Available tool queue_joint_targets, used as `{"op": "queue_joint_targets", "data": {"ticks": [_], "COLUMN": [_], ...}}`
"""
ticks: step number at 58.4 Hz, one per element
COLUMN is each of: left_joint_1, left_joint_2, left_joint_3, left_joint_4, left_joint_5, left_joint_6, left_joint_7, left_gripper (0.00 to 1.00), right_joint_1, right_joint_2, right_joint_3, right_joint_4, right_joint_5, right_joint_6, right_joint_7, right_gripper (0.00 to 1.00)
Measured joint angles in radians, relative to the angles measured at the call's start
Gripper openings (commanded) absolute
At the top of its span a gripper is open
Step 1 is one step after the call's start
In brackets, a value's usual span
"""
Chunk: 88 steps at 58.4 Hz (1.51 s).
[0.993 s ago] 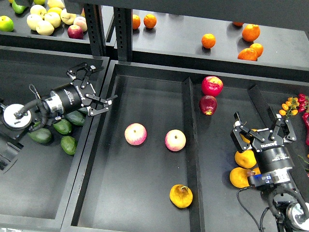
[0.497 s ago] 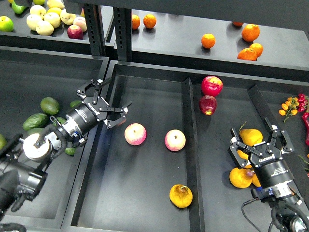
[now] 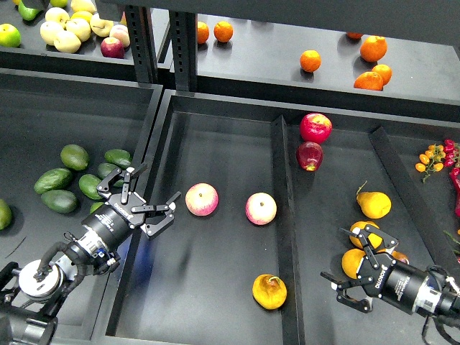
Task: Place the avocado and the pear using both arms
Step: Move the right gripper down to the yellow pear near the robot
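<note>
The bruised yellow-orange pear [image 3: 269,291] lies at the front of the middle tray [image 3: 215,129]. Several avocados lie in the left bin; the one farthest back [image 3: 74,157] looks slightly brighter than the rest. My left gripper [image 3: 142,199] is open and empty over the wall between the left bin and the middle tray, just left of a pink-yellow apple [image 3: 202,199]. My right gripper [image 3: 353,267] is open and empty in the right compartment. It points left, beside the yellow pears [image 3: 351,263] and right of the bruised pear.
A second pink-yellow apple [image 3: 261,208] lies mid-tray. Two red apples [image 3: 315,127] sit at the back of the right compartment, with a clean yellow pear [image 3: 374,204] nearer. Oranges [image 3: 310,60] and pale apples [image 3: 66,30] are on the back shelf. Small peppers [image 3: 431,155] lie at the right edge.
My left arm has moved down and toward the front, uncovering the avocados. My right arm has dropped toward the front and its gripper has turned to point left. Both stayed open.
</note>
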Motion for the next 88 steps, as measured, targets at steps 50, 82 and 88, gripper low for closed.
{"op": "queue_joint_targets", "data": {"ticks": [50,82,88], "left_joint_1": [0.052,0.088,0.088], "left_joint_2": [0.000,0.000,0.000], "left_joint_3": [0.036,0.082,0.083], "left_joint_4": [-0.090,-0.140,-0.140], "left_joint_5": [-0.049,-0.049,-0.049], "left_joint_6": [0.000,0.000,0.000], "left_joint_7": [0.000,0.000,0.000], "left_gripper": [0.99,0.99,0.99], "right_joint_1": [0.287,0.352,0.352], "right_joint_2": [0.163,0.355,0.373], "right_joint_3": [-0.368,-0.467,-0.468], "right_joint_4": [-0.232,-0.443,-0.468], "right_joint_5": [-0.061,-0.062,-0.062], "right_joint_6": [0.000,0.000,0.000], "right_joint_7": [0.000,0.000,0.000], "right_gripper": [0.99,0.89,0.87]}}
